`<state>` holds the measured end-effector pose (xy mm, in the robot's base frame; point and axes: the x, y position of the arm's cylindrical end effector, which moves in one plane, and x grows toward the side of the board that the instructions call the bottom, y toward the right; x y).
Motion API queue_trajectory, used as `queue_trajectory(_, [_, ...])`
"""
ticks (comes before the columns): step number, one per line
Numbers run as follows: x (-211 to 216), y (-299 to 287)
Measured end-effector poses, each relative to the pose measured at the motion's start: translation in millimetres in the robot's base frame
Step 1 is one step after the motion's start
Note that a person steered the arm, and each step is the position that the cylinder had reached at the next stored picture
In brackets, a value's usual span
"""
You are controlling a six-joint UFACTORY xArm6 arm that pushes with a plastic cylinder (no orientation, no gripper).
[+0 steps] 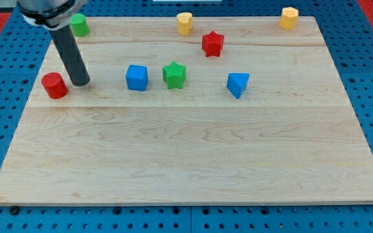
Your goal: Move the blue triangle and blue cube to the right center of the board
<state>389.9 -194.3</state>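
The blue cube (136, 77) sits left of the board's middle, in the upper half. The blue triangle (237, 84) lies right of the middle at about the same height. A green star (174, 74) stands between them, close to the cube's right. My tip (79, 83) rests on the board at the view's left, just right of a red cylinder (54, 85) and well left of the blue cube. The tip touches neither blue block.
A red star (212, 44) lies above and between the green star and the triangle. A green cylinder (79, 24) stands at the top left edge, a yellow block (184, 22) at top centre, another yellow block (289, 17) at the top right corner.
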Motion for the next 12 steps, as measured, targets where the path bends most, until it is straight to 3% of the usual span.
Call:
queue_trajectory(3, [19.5,-40.7])
queue_trajectory(5, [-32.5,24.6])
queue_trajectory(6, [-28.9,78.4])
queue_trajectory(8, [71.3,146.8])
queue_trajectory(12, [20.4,90.7])
